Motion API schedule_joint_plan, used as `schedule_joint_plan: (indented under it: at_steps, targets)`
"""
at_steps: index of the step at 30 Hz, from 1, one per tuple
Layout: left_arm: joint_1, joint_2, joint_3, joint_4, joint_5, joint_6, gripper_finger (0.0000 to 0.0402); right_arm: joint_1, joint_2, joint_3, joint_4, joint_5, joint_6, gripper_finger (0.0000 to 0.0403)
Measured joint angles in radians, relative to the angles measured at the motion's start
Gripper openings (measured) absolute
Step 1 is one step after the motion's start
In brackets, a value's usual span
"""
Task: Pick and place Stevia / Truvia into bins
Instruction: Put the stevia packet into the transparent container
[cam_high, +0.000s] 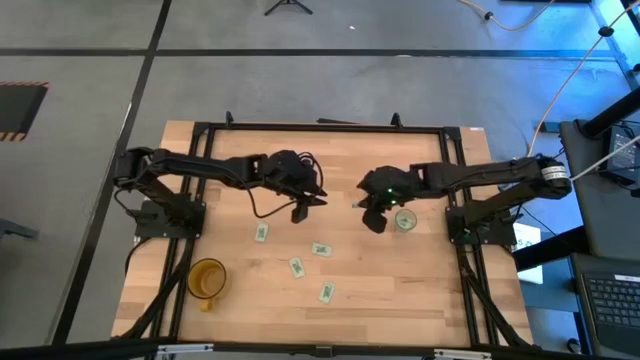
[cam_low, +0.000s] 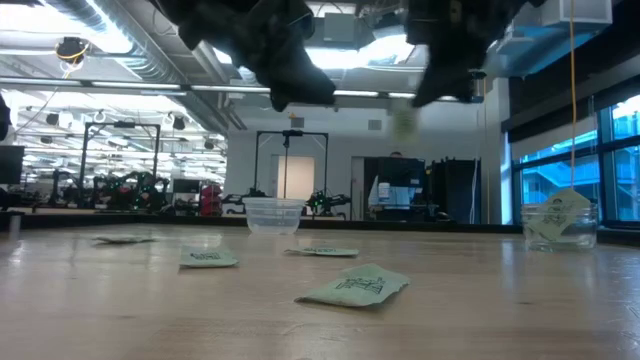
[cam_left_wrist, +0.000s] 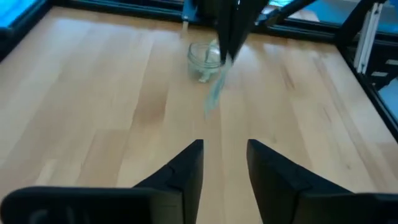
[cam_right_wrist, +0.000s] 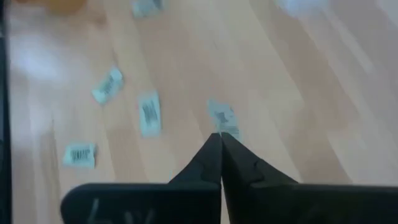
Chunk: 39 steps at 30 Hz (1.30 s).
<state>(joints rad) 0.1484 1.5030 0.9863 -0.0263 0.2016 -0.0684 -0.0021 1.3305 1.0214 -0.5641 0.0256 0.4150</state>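
Right wrist view shows the right pincer (cam_right_wrist: 221, 138) pinched on a Stevia sachet (cam_right_wrist: 221, 117) above the tabletop (cam_right_wrist: 298, 93). Left pincer (cam_left_wrist: 224, 149) is apart, above the middle of the table.

sachets (cam_high: 295, 266) mid-table, mug (cam_high: 207, 279) left, glass cup (cam_high: 405, 221) right

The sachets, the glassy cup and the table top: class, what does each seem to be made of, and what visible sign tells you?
Sachets: probably thin matt paper, since this one lies creased and slightly lifted, with green print.
Glassy cup: clear and shiny, likely glass or hard plastic; a sachet shows through its wall.
Table top: light wood, with visible plank lines and grain, and a smooth finish.
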Motion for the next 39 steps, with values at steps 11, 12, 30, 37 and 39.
schedule_joint_plan:
  at_steps: [11, 12, 30, 37, 39]
  targets:
    - [0.011, -0.026, 0.000, -0.016, 0.001, 0.003, 0.0114, 0.000, -0.053, 0.185, -0.747, 0.026, 0.311, 0.0000]
    - [0.011, -0.026, 0.000, -0.016, 0.001, 0.003, 0.0114, 0.000, -0.054, 0.180, -0.755, 0.026, 0.316, 0.0000]
    - [0.011, -0.026, -0.002, -0.016, 0.000, 0.003, 0.0115, 0.000, -0.053, -0.114, -0.550, 0.025, 0.369, 0.0000]
    - [0.011, -0.026, -0.002, -0.016, -0.001, 0.003, 0.0113, 0.000, -0.053, -0.200, -0.467, 0.024, 0.368, 0.0000]
    - [0.011, -0.026, -0.002, -0.015, -0.001, 0.003, 0.0112, 0.000, -0.053, -0.215, -0.443, 0.022, 0.369, 0.0000]
